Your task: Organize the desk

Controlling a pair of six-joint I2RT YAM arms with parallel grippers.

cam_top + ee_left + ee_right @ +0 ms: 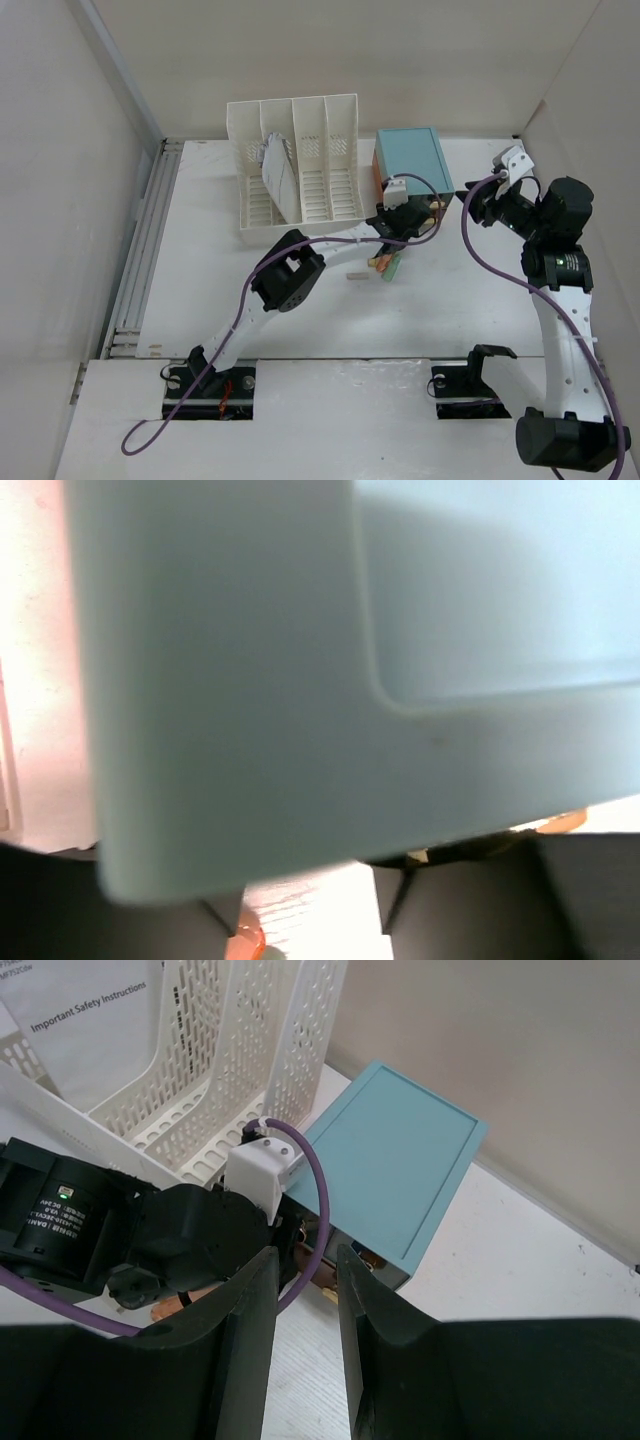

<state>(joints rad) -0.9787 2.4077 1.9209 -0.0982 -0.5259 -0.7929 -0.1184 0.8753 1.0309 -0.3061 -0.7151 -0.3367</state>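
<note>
- While the left gripper (403, 217) is hovering at the front of the teal drawer box (410, 160), its jaws are apart.
- The right gripper (307, 1260) is hovering nearby, its fingers standing apart and holding nothing.
- The white desk (300, 320) is lying beneath both arms.

Seen from above, soft even light falls from overhead; the white tabletop (300, 330) is bright, close to washed out, without hard glare. Under the left arm (270, 290) lies only a faint, blurred shadow. In the left wrist view the teal drawer box (250, 680) fills the frame, wholly out of focus, with a pink overexposed strip at the left edge. The right wrist view is sharp at the file rack (230, 1070) and the printed sheet (90, 1030), whose text reads clearly; the right end effector (307, 1270) shows 2 dark, slightly soft fingers (245, 1360).
</note>
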